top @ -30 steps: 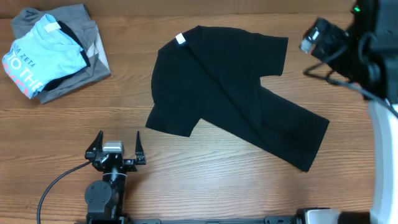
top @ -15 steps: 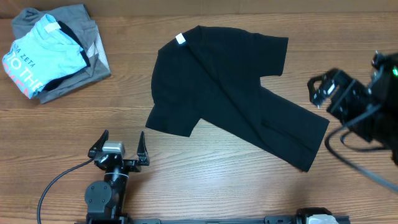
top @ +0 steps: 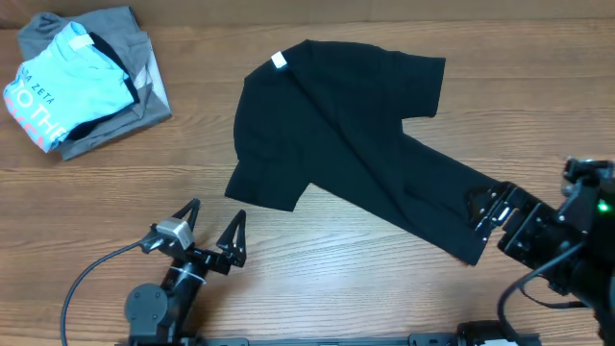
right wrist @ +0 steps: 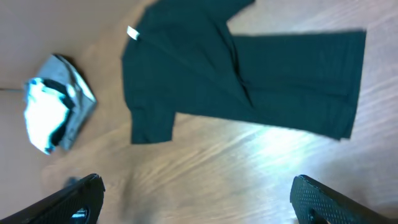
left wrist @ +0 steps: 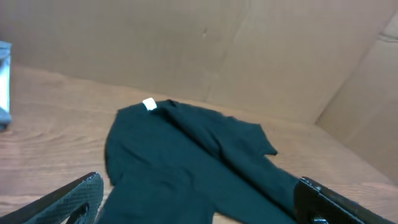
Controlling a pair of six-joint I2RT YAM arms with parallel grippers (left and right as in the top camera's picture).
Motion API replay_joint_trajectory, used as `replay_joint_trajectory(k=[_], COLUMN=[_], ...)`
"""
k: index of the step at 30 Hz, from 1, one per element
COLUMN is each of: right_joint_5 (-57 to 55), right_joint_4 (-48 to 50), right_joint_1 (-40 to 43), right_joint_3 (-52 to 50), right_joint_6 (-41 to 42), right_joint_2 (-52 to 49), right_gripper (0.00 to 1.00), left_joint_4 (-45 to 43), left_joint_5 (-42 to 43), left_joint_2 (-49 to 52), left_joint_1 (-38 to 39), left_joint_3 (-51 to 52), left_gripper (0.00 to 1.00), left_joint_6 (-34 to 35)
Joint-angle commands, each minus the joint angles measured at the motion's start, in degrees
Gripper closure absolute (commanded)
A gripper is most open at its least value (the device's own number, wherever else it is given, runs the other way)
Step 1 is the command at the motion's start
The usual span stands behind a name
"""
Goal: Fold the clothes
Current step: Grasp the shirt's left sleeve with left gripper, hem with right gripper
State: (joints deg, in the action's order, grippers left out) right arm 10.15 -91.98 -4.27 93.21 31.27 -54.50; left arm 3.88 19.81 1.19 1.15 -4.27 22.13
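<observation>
Table (top: 336,284) holds T-shirt (top: 336,135); right gripper (top: 477,212) near hem.

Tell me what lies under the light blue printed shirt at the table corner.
A folded grey garment lies under the light blue shirt, with a dark edge between them. Anything deeper is covered.
</observation>
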Motion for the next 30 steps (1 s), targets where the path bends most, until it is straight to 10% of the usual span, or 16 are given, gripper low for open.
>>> replay_joint_trajectory(k=[1,16,30], right_joint_5=[1.8,3.9,4.1], right_joint_4=[2.5,9.1,8.7], right_joint_1=[-0.4,-0.4,-0.4], right_joint_3=[-6.3,-17.0,-17.0], right_joint_6=[0.1,-6.2,-7.8], right_joint_2=[0.1,-0.3,-6.2], right_gripper=[0.0,0.0,0.0], left_joint_4=[7.4,34.4,46.5], left_joint_5=[-3.4,12.3,-5.4], left_joint_2=[4.2,61.1,94.1], left_joint_1=[0.4,0.4,2.6], left_joint_3=[-11.3,-51.3,-64.0], left_gripper=[0.0,0.0,0.0], left_joint_6=[-4.3,-12.3,-11.0])
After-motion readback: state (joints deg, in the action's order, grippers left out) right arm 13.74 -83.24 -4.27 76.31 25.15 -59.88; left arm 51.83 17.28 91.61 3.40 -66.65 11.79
